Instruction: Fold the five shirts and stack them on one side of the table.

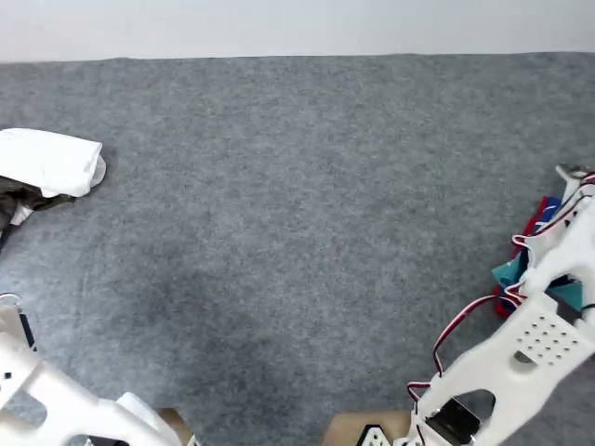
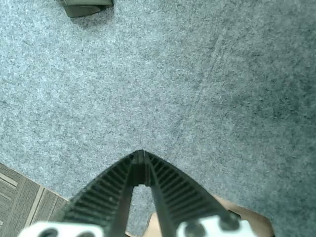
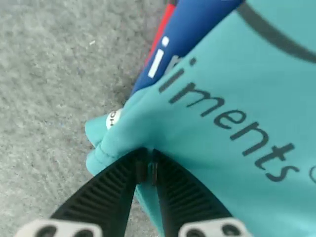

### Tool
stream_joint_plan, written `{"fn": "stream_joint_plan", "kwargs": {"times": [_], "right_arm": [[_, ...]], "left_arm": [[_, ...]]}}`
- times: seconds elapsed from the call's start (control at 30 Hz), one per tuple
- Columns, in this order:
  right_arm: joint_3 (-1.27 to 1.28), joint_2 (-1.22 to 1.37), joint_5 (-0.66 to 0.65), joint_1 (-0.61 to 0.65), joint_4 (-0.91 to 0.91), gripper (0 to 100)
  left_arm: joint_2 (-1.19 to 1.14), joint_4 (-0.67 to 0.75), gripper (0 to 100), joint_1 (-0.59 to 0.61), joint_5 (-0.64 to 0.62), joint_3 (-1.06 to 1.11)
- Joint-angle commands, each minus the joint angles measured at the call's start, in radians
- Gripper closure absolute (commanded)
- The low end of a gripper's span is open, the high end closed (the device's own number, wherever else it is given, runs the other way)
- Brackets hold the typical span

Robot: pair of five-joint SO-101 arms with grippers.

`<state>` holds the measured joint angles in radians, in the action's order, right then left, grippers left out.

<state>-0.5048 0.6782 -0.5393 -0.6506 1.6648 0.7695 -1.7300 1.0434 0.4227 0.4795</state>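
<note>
Right hand [image 3: 146, 165] pinches only the teal shirt [image 3: 222, 98] edge at 3 o'clock, so it may slip. Left hand [image 2: 143, 168] is closed and empty.

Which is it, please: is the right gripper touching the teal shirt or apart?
Touching. The right wrist view shows the right gripper pinching the edge of the teal shirt.

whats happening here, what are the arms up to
The right end effector is shut on the edge of a teal shirt, atop a blue shirt and a red shirt at the right of the gray mat. The left end effector is shut and empty over bare mat. A folded white shirt lies on a dark shirt at the left edge.
</note>
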Motion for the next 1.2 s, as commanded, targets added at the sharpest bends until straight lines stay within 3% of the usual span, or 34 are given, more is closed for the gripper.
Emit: {"fn": "stream_joint_plan", "kwargs": {"times": [0.0, 0.4, 0.87, 1.17], "right_arm": [[-0.049, -0.065, -0.011, -0.004, 0.041, 97.3], [-0.114, -0.364, -0.014, -0.031, 0.125, 97.3], [-0.054, -0.163, -0.069, -0.249, 0.124, 97.3], [-0.064, -0.073, -0.075, -0.246, 0.124, 97.4]], "left_arm": [[0.021, 0.0, 100, -0.006, 0.006, -0.007], [0.021, 0.0, 100, -0.006, 0.006, -0.008], [0.021, 0.003, 100, -0.006, 0.006, -0.008], [0.021, 0.003, 100, -0.006, 0.006, -0.002]]}}
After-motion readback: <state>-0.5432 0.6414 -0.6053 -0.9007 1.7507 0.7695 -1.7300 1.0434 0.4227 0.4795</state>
